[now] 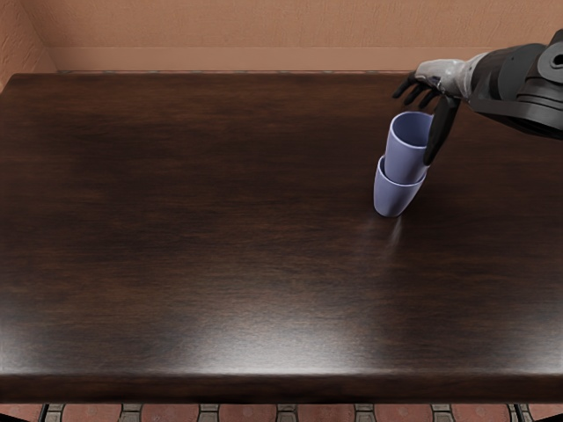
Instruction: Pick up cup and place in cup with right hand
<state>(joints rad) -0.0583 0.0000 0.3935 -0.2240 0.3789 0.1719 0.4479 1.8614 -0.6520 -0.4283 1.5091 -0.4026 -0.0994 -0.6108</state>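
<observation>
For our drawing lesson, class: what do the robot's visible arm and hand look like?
The right hand has a pale grey back and black fingers. Its arm is dark grey to black, with a rounded casing and a round fitting. No left arm shows.

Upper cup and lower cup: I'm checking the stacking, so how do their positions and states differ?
The upper cup sits in the lower cup, which stands on the table. The right hand overlaps the upper cup's rim in view, but not the lower cup. Both are pale violet and taper toward the base.
</observation>
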